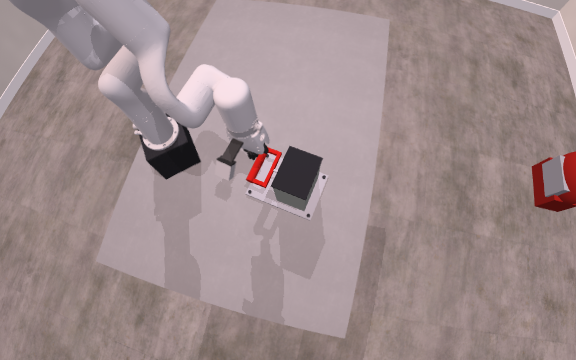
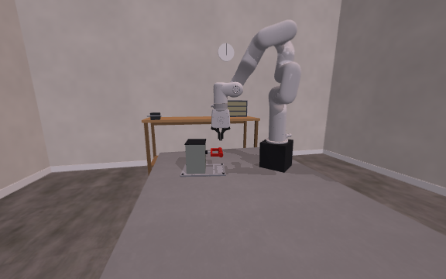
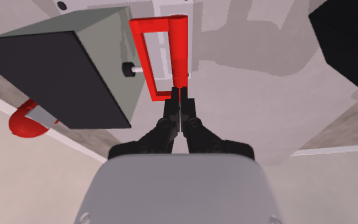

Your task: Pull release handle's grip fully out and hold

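Observation:
The release handle's red grip [image 1: 264, 167] is a rectangular loop that sticks out from a grey housing with a black top [image 1: 297, 172]. In the side view the grip [image 2: 217, 149] sits close to the housing [image 2: 195, 156]. My gripper [image 2: 221, 137] hangs pointing down, a little above the grip's outer bar and apart from it. In the wrist view the fingers [image 3: 180, 92] are pressed together with nothing between them, and the red bar [image 3: 179, 50] lies below and just beyond the fingertips.
The housing stands on a white base plate [image 1: 288, 195]. My arm's black pedestal [image 1: 170, 155] stands close by on the mat. A wooden table [image 2: 200, 120] stands behind against the wall. A red and grey object [image 1: 565, 181] lies far to the right.

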`<state>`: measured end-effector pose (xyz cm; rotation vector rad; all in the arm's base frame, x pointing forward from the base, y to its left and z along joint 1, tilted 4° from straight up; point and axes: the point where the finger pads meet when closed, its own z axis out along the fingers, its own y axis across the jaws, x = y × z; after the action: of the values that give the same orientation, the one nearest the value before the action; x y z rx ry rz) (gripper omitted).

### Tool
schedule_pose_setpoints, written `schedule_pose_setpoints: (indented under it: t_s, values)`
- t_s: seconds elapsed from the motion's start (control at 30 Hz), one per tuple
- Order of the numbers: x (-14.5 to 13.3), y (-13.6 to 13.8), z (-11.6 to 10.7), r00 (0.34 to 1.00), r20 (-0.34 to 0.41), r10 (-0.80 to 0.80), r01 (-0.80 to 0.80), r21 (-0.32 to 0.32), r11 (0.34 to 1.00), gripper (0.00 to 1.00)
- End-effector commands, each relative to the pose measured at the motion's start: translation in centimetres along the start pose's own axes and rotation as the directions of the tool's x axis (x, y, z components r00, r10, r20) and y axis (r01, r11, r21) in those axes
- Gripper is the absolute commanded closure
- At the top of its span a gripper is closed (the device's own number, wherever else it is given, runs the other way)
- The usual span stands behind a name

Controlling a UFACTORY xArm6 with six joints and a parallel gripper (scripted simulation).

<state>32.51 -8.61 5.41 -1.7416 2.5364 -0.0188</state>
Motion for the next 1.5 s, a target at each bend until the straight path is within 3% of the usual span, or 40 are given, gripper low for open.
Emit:
schedule_pose_setpoints:
  t_s: [0.0, 0.87, 0.9, 1.47]
  values:
    - [-0.01, -0.14, -0.10, 1.000, 0.000, 0.000, 0.000, 0.003, 1.000, 1.00]
    - [-0.01, -0.14, -0.10, 1.000, 0.000, 0.000, 0.000, 0.003, 1.000, 1.00]
    - [-0.01, -0.14, -0.10, 1.000, 0.000, 0.000, 0.000, 0.003, 1.000, 0.47]
    - [-0.01, -0.14, -0.10, 1.000, 0.000, 0.000, 0.000, 0.003, 1.000, 0.47]
